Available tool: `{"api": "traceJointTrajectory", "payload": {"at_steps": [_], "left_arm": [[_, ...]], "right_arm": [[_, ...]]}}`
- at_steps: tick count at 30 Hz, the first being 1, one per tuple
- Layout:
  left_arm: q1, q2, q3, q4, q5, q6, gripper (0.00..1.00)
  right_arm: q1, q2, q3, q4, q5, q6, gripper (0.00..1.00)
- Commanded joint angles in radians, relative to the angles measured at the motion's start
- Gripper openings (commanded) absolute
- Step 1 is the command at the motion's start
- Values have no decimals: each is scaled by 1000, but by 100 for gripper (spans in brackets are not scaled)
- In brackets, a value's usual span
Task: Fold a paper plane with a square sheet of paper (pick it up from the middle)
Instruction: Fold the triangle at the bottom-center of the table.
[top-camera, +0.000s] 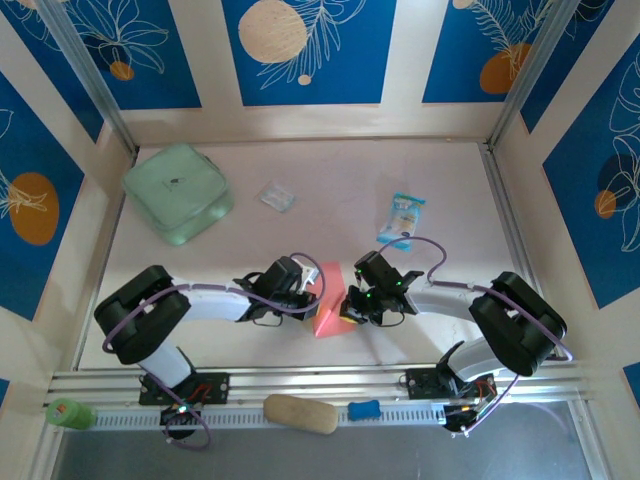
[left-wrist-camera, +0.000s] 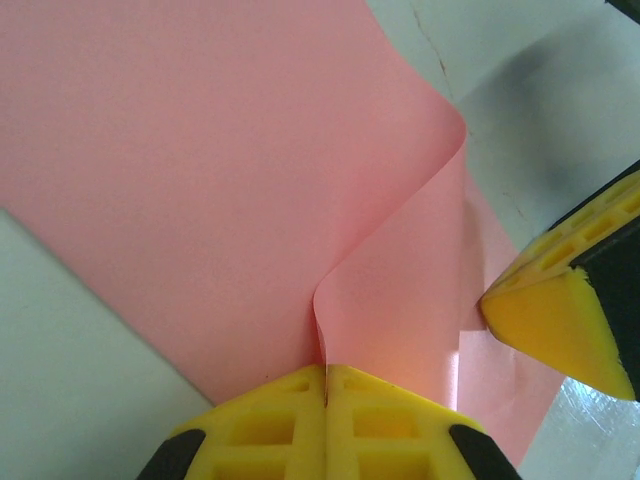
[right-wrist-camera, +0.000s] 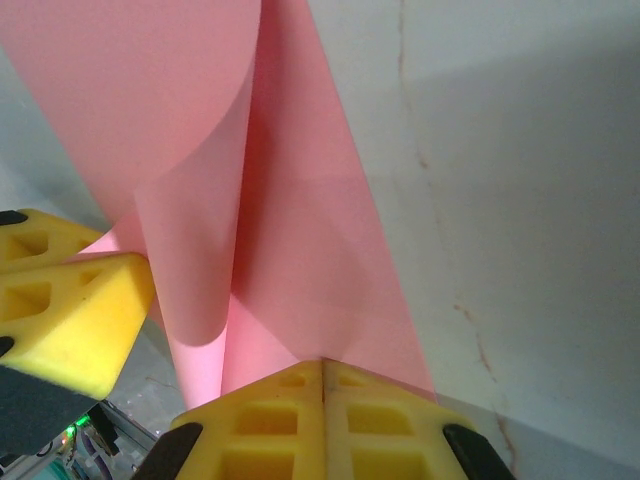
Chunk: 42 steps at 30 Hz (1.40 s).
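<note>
Print on snack packet (top-camera: 402, 218) too small; nothing legible.

The top view looks down from high behind the left end effector (top-camera: 308, 292) and right end effector (top-camera: 350, 307), taking in the whole desk (top-camera: 330, 170). Each wrist view looks out over its own end effector from very close. All three share the pink paper (top-camera: 328, 303) between the two.
</note>
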Motion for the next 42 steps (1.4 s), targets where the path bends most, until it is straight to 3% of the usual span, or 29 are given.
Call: {"api": "traceJointTrajectory", "payload": {"at_steps": [1,32,42], "left_arm": [[3,8,12,-8,-18,26,0],[6,45,-13,29,-9,33,0],[6,-16,-28,18,-33,20,0]], "right_arm": [[3,17,4,-72,16,-17,4],[-1,11,5,-86,16,-21,4],[-9,-3,4,-93,18,-23,4]]}}
